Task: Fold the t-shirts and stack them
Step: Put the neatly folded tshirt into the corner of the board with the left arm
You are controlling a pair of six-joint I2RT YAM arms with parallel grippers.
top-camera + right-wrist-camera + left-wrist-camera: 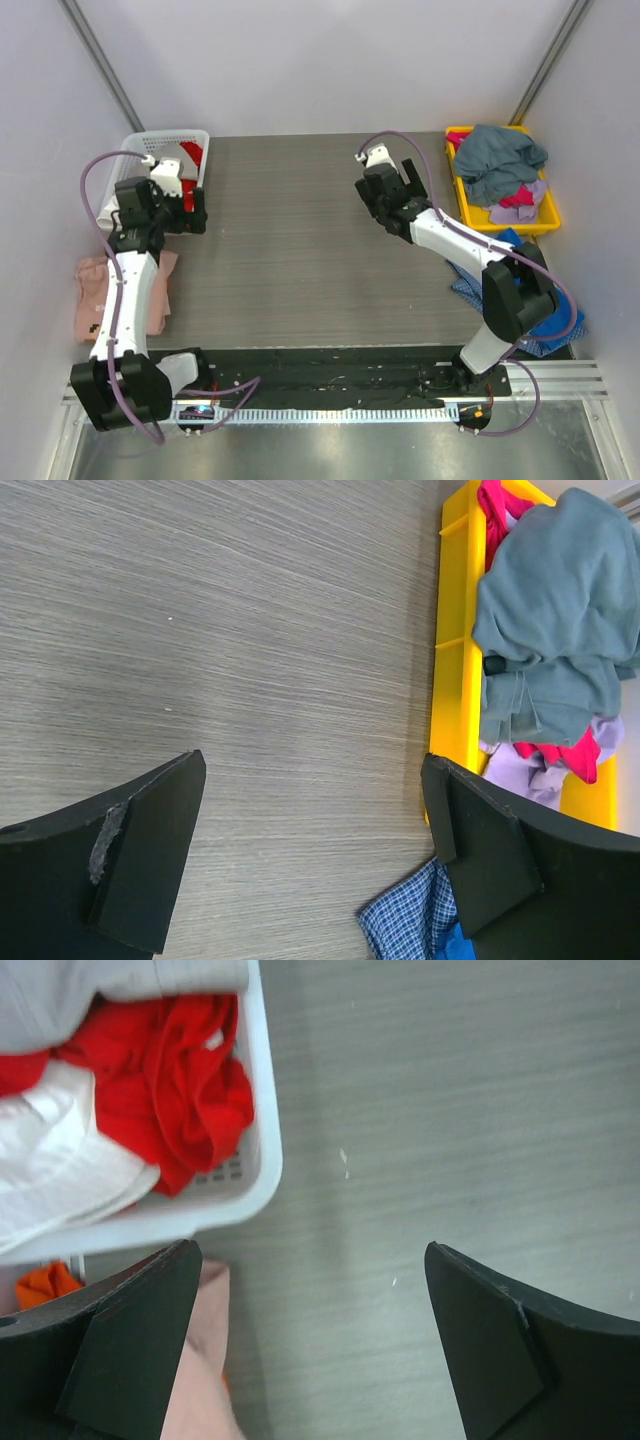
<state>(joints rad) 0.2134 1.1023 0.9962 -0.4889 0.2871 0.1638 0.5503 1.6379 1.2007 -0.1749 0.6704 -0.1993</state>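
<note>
A dusty-pink t-shirt lies folded at the table's left edge, partly under my left arm; its edge shows in the left wrist view with a bit of orange shirt beside it. A red shirt and a white one lie in the white basket. A grey-teal shirt tops the pile in the yellow bin. Blue checked fabric lies at the right under my right arm. My left gripper is open and empty beside the basket. My right gripper is open and empty above the bare table.
The grey wood-grain table spans the middle. The basket's rim is just left of the left gripper. The yellow bin's wall stands right of the right gripper. Pink and lilac clothes lie under the grey-teal shirt.
</note>
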